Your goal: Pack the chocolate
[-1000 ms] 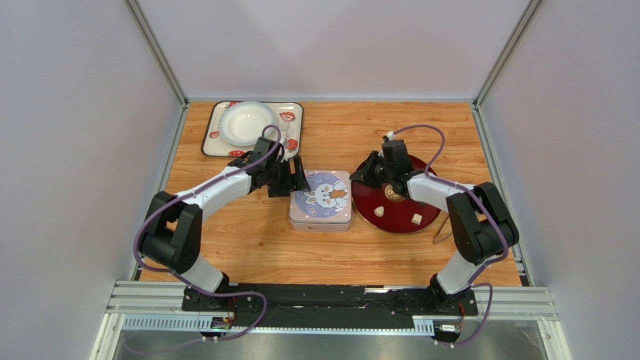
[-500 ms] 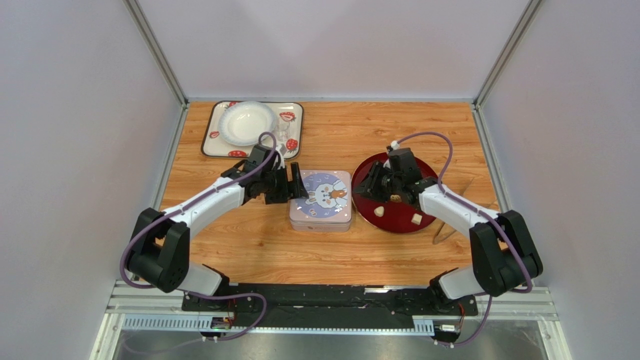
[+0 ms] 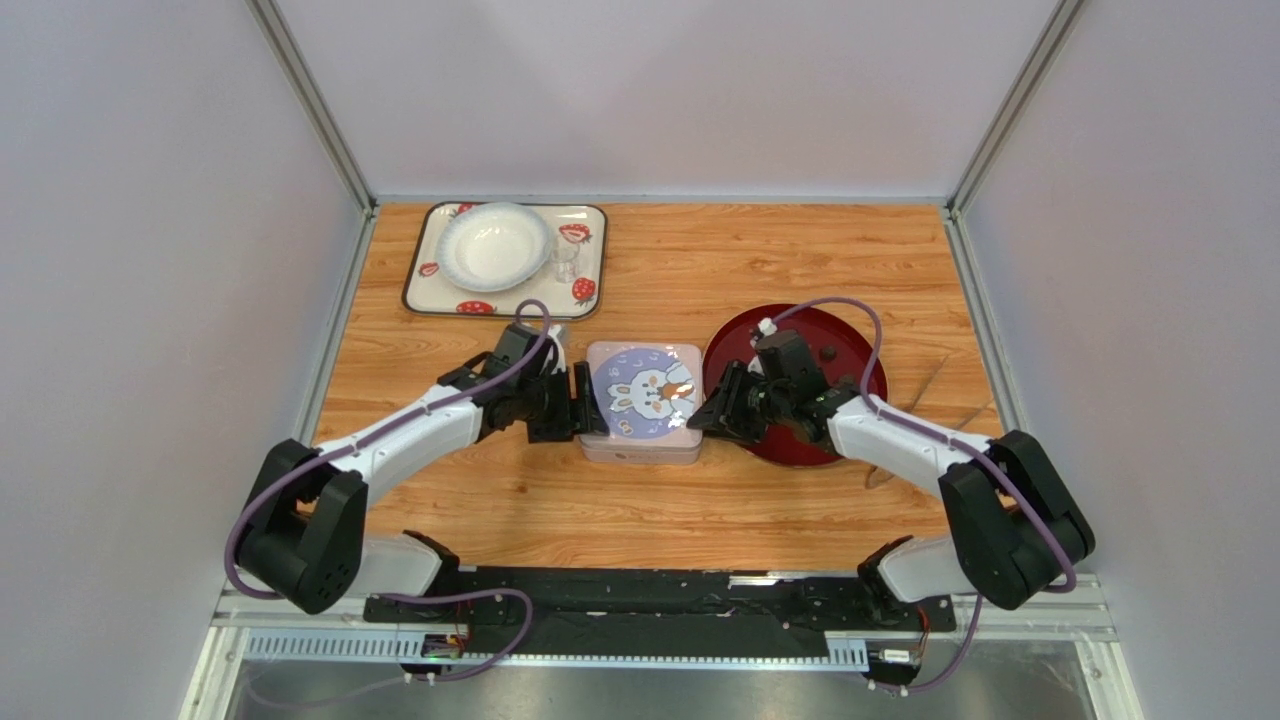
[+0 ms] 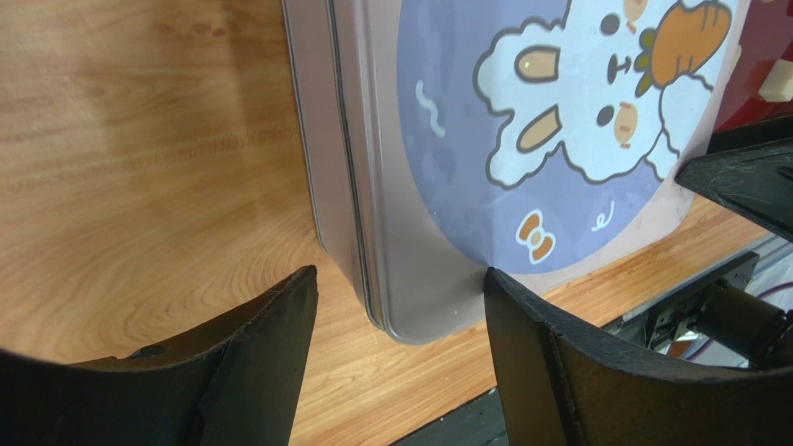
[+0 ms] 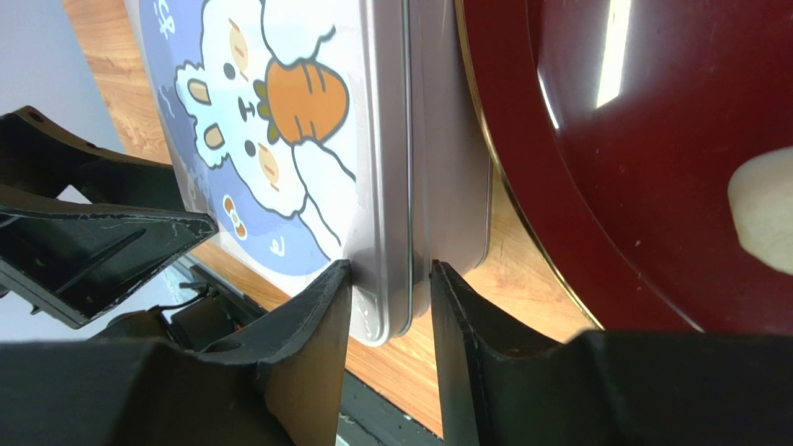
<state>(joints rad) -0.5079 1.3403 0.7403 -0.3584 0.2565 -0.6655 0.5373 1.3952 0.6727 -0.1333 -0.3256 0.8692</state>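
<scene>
The closed grey tin (image 3: 643, 393), with a rabbit and carrot printed on its lid, lies at the table's middle. My left gripper (image 3: 579, 408) is open, its jaws either side of the tin's (image 4: 409, 186) near left corner (image 4: 398, 276). My right gripper (image 3: 706, 419) is closing on the tin's (image 5: 279, 139) right edge near the front corner (image 5: 391, 269), one finger on the lid and one on the side wall. The chocolate lies on the dark red plate (image 3: 842, 338). One cream-white piece shows in the right wrist view (image 5: 763, 209) and in the left wrist view (image 4: 771, 84). My right arm hides the rest.
A strawberry-patterned tray (image 3: 436, 278) with a white bowl (image 3: 493, 245) and a small glass (image 3: 565, 267) stands at the back left. The red plate (image 5: 651, 139) lies close against the tin's right side. Grey walls enclose the table on three sides.
Both arms swung toward the near edge. The left gripper came down at the tin's left side. The right gripper left the plate and began closing on the tin's right edge.
</scene>
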